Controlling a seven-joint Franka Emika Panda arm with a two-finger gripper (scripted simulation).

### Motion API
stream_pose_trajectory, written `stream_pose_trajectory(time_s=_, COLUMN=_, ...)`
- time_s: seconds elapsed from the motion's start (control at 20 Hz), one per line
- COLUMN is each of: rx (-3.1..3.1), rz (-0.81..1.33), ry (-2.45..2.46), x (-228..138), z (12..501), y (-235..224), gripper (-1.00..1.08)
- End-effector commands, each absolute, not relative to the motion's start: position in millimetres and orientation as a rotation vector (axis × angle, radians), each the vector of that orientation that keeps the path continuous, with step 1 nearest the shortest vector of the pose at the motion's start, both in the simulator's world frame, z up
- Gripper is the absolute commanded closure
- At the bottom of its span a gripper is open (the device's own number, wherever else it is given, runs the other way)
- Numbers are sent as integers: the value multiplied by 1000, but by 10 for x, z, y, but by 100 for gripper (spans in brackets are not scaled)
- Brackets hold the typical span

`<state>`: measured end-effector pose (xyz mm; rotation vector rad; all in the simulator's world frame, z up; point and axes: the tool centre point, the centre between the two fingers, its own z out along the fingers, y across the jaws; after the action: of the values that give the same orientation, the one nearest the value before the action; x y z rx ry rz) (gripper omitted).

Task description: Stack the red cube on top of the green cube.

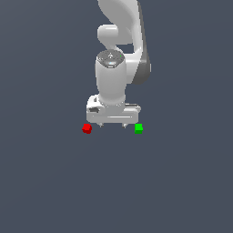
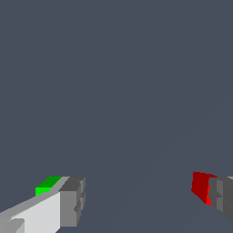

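The red cube (image 1: 87,129) lies on the grey floor toward the exterior view's left, and the green cube (image 1: 139,128) lies toward its right, about a gripper's width apart. My white gripper (image 1: 113,124) hangs low between them, its body spanning the gap, fingers spread wide and holding nothing. In the wrist view the gripper (image 2: 148,200) is open: the green cube (image 2: 47,185) peeks out behind one fingertip (image 2: 72,202), and the red cube (image 2: 200,186) sits just beside the other fingertip (image 2: 222,196), outside the gap.
A plain dark grey floor (image 1: 54,182) surrounds both cubes. The white arm (image 1: 119,50) rises behind the gripper.
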<state>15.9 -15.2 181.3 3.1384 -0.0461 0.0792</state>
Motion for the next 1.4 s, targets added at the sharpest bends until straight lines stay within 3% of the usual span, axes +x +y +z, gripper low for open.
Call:
stream_pose_trajectory(time_s=0.0, rx=3138, rz=79, ry=-46, x=159, z=1813, y=-152, gripper=-92)
stream_pose_trajectory(time_s=0.4, rx=3138, rz=68, ry=-83, x=42, z=1650, y=-390, gripper=-92)
stream_pose_trajectory(time_s=1.0, rx=3131, rz=14, ry=-247, x=-561, z=902, y=-1447, gripper=-92)
stream_pose_trajectory(time_s=1.35, rx=3128, rz=0, ry=-289, x=-723, z=704, y=-1715, gripper=-92)
